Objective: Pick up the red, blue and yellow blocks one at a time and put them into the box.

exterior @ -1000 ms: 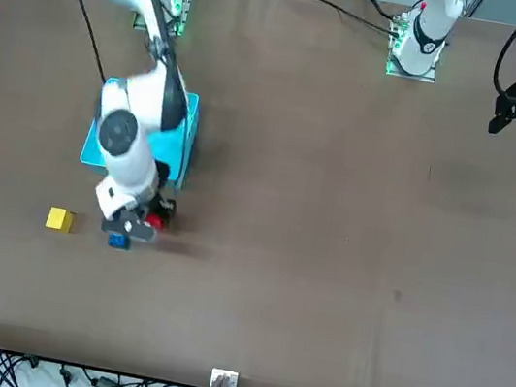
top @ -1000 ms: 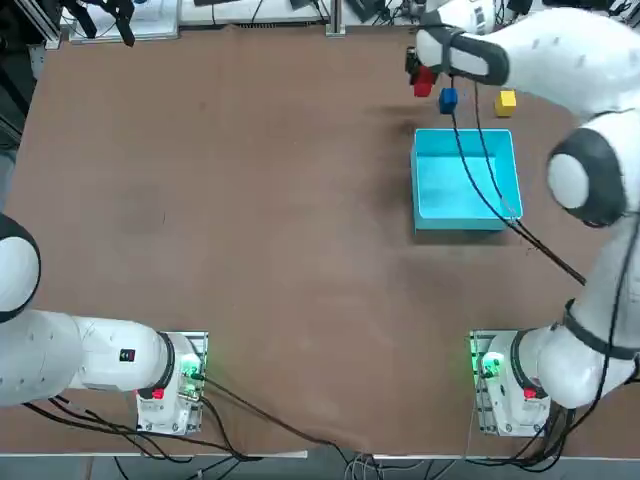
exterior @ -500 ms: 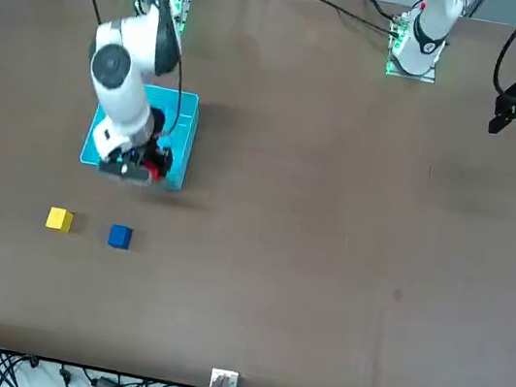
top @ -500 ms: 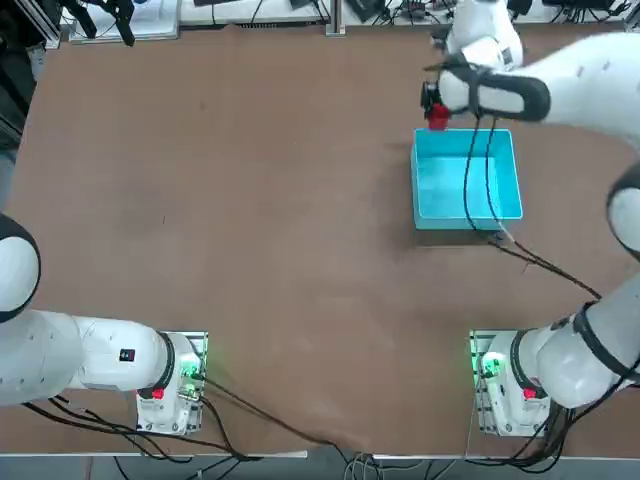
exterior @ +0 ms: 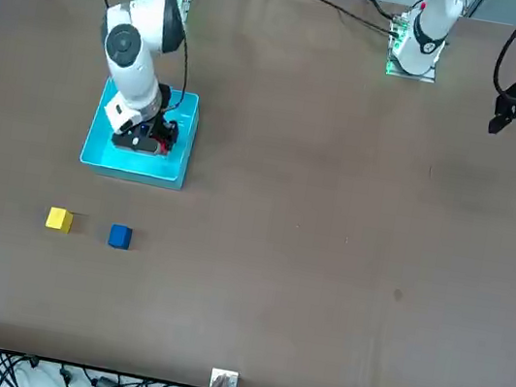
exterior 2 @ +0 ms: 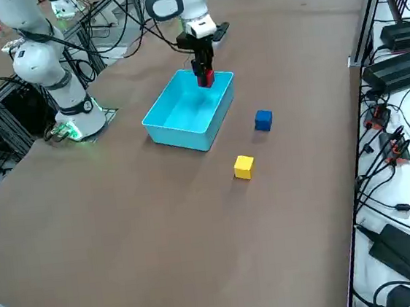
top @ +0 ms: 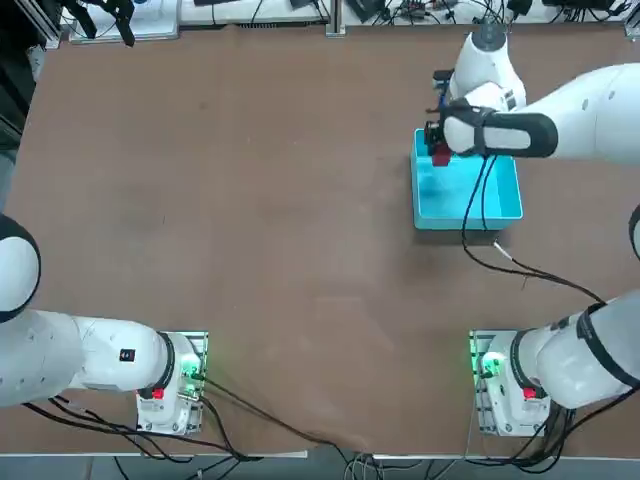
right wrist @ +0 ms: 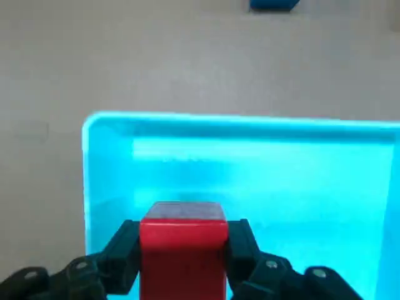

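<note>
My right gripper (top: 437, 150) is shut on the red block (top: 440, 158) and holds it just above the far left part of the light blue box (top: 497, 195). The wrist view shows the red block (right wrist: 183, 247) pinched between the black fingers (right wrist: 122, 253), over the box floor (right wrist: 281, 181). Beyond the box, the blue block (exterior: 120, 236) and the yellow block (exterior: 58, 219) sit on the table. From the side, the blue block (exterior 2: 263, 120) and yellow block (exterior 2: 244, 167) lie past the box (exterior 2: 188, 137). The arm hides both in the top view.
The brown table (top: 250, 200) stretches wide to the left of the box. My right arm's cable (top: 520, 268) trails over the table near the box's front edge. The table's right edge (exterior 2: 351, 145) runs close to the blocks, with cables and gear beyond it.
My right gripper has carried the red block from the table beside the blue block back toward me, and now holds it over the box. The blue and yellow blocks stayed put.
</note>
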